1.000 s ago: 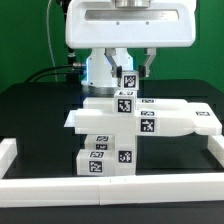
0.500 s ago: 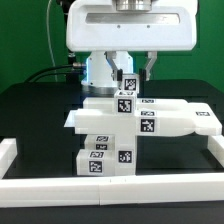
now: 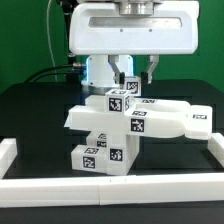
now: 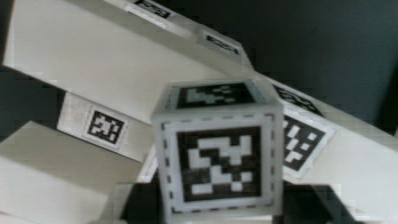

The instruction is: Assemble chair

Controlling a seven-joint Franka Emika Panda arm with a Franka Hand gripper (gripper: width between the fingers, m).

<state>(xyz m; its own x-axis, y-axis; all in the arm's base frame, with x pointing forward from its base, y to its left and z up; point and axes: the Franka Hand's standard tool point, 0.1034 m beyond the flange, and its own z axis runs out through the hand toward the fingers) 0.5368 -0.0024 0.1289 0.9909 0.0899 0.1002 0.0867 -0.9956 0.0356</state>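
Chair (image 3: 125,125): one assembly; end effector (image 3: 132,80) clamps it.

the chair (image 3: 130,122) lies on the table (image 3: 40,120), between border rails (image 3: 110,190).

My arm comes straight down from above, its broad white wrist housing filling the top of the exterior view, and my gripper (image 3: 130,75) points downward beneath it. My jaws are drawn in close, clamped on the small tagged block on top of the chair (image 3: 128,93). In the wrist view, that block (image 4: 222,150) sits squarely between my dark fingertips (image 4: 317,199).
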